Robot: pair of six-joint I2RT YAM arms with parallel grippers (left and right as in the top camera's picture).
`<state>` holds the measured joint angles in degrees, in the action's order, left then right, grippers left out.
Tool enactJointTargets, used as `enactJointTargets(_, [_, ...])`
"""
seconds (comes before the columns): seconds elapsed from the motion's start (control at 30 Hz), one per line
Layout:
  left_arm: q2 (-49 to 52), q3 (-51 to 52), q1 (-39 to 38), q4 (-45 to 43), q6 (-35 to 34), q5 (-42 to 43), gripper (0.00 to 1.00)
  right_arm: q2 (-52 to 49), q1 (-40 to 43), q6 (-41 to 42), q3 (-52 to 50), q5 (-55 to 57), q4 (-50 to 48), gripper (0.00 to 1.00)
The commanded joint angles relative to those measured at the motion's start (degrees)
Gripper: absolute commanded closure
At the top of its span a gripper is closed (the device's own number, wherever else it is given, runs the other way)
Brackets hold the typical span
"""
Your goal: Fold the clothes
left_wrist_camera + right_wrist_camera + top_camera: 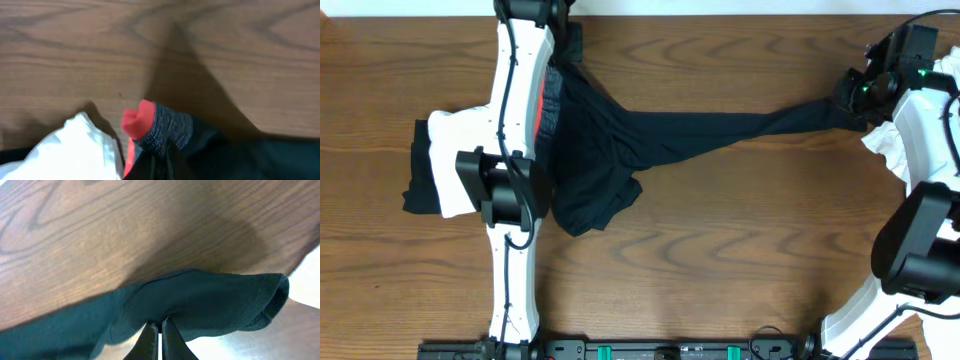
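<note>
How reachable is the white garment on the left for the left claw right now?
Probably not yet: the left claw is shut on the trousers at the waistband, though the white garment lies close by.

Matt black cloth trousers [650, 140] (knit-textured grey-and-red waistband [165, 130]) lie on a smooth, grained wooden table [720, 260].

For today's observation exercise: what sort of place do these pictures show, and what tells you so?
Likely a robotics lab bench, not a home: a white left arm and right arm at a wood-grain table stretch black trousers between them.
</note>
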<state>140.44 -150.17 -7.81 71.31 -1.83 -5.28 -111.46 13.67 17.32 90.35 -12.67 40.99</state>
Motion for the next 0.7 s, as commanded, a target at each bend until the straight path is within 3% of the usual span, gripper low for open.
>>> enactJointTargets(0.0, [0.35,-0.37,1.88,-1.22,0.68,-0.72,0.94,-1.31,1.4,3.45,0.72,-1.38,-1.99,0.96])
enactJointTargets(0.43, [0.37,-0.37,5.2,-4.2,-2.97,-0.7,0.94,-2.14,5.07,7.91,0.72,-2.32,-8.2,0.99])
enactJointTargets(0.5, [0.37,-0.37,5.22,-4.07,-2.99,-0.66,0.88,-2.14,5.16,6.32,0.72,-4.66,-7.08,0.98])
enactJointTargets(0.67, [-0.66,-0.39,5.14,-1.05,-2.73,-0.72,0.71,-2.03,4.13,-5.05,0.72,-12.57,-2.34,0.83])
